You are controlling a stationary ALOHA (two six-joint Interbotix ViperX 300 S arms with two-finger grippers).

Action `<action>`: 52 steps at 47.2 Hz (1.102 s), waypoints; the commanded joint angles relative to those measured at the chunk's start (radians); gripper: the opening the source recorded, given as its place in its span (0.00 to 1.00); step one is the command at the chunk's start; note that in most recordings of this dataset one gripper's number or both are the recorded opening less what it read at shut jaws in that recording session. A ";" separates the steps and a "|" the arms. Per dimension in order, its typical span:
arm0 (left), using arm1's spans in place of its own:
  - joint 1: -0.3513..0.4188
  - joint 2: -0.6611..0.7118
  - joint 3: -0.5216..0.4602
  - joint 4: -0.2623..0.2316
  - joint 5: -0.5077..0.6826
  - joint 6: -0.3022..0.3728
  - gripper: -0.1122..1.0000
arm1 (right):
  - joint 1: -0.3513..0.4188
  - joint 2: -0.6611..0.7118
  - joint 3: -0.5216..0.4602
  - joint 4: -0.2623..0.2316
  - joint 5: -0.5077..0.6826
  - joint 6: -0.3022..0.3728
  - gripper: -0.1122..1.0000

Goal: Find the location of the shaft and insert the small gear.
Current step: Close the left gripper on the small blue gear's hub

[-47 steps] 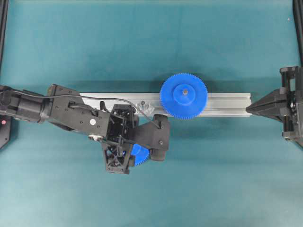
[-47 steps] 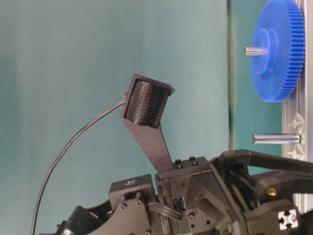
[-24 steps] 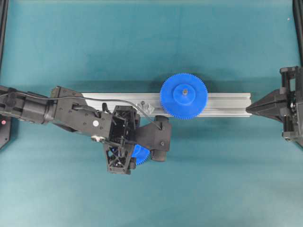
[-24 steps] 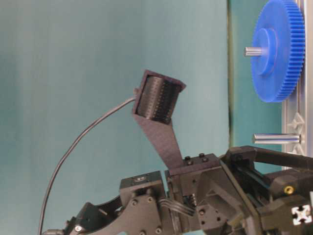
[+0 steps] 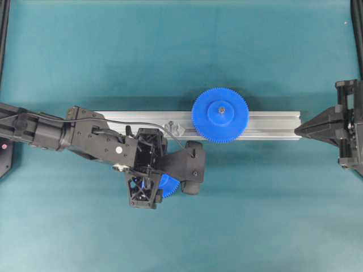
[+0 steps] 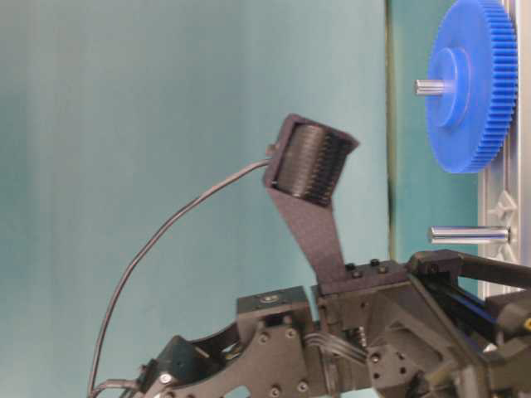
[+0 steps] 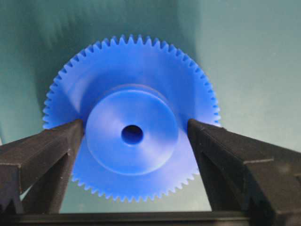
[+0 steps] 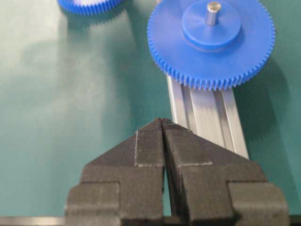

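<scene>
Left gripper (image 7: 134, 136) lower, astride small gear (image 7: 131, 160).

Light is even and fairly bright from above, and the teal surface (image 5: 255, 56) shows only soft shadows. In the left wrist view the small gear (image 7: 131, 136) is sharp between the jaws, its far teeth slightly soft, with a dim shadow beyond it. In the right wrist view the larger gear (image 8: 211, 42) casts a soft shadow, and the rail (image 8: 207, 117) ahead of the jaws glints mildly. The table-level view is hazy.
</scene>
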 commanded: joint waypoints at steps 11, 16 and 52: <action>-0.002 -0.014 -0.014 0.003 -0.008 -0.003 0.93 | -0.002 0.009 -0.009 0.002 -0.009 0.009 0.12; -0.002 -0.012 -0.014 0.003 -0.008 -0.006 0.93 | -0.002 0.009 -0.009 0.000 -0.009 0.009 0.12; 0.002 -0.021 0.000 0.003 0.000 -0.002 0.68 | -0.003 0.009 -0.009 0.000 -0.009 0.009 0.12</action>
